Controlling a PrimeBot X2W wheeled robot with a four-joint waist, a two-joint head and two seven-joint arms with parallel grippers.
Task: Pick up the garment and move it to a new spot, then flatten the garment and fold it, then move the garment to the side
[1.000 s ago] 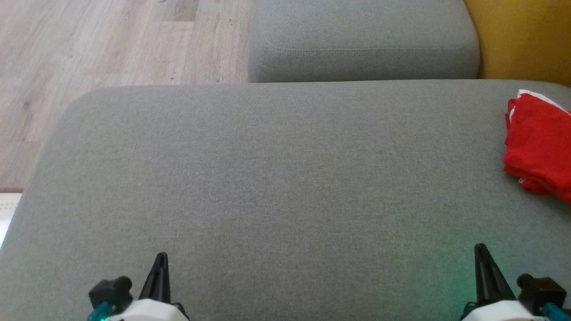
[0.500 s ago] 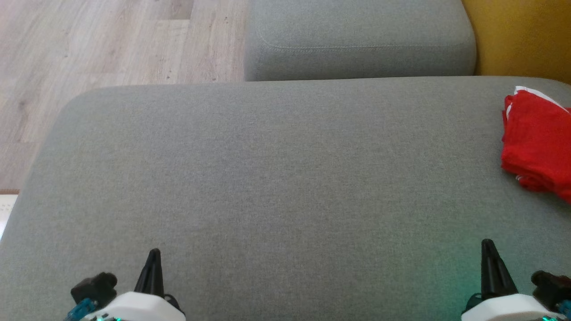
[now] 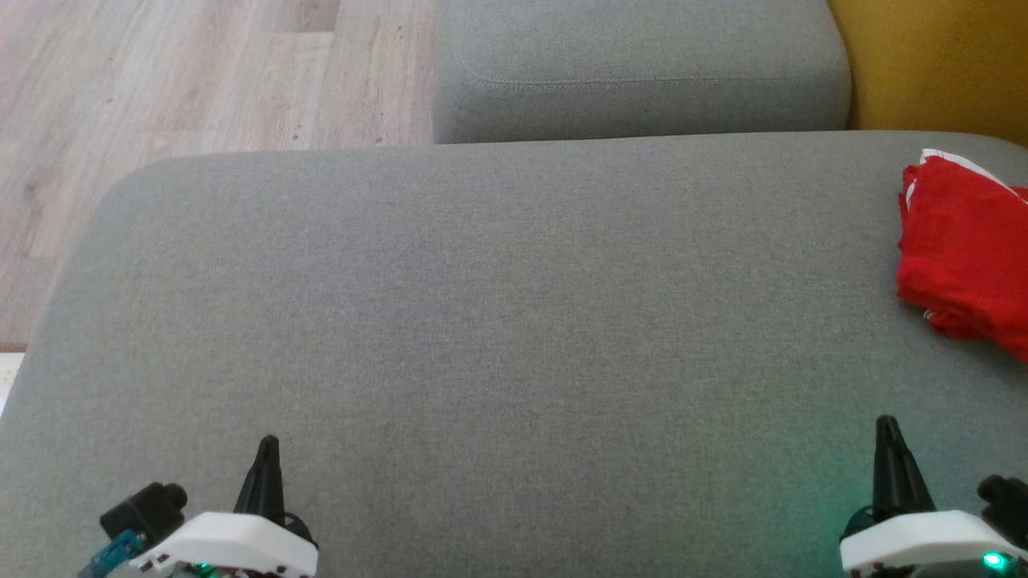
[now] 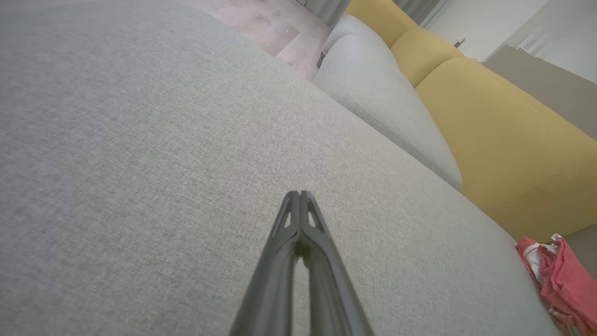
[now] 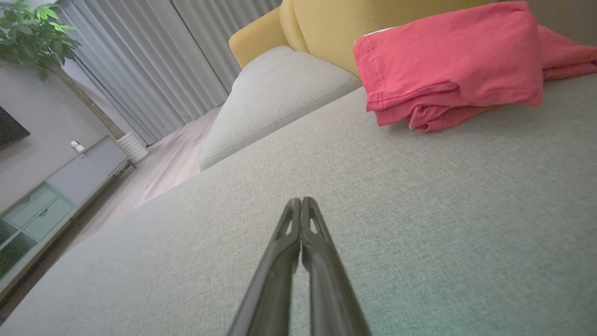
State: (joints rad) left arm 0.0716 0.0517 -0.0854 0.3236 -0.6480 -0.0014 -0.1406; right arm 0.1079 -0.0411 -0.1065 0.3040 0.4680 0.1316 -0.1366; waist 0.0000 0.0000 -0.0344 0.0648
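Folded red garment (image 3: 964, 249) at the right edge of the grey cushion (image 3: 498, 321); left claw (image 3: 267, 445) and right claw (image 3: 885, 425) both pressed together, empty, apart from it.

The left gripper (image 4: 301, 193), its two dark fingers pressed together, points across the wide grey cushion (image 4: 140, 163). Well off to its right lies the red garment (image 4: 559, 280). Ahead and to its right, a smaller grey cushion (image 4: 373, 88) adjoins a yellow backrest (image 4: 503, 149).

Overhead head, low wrists, garment (image 3: 964, 249) in all
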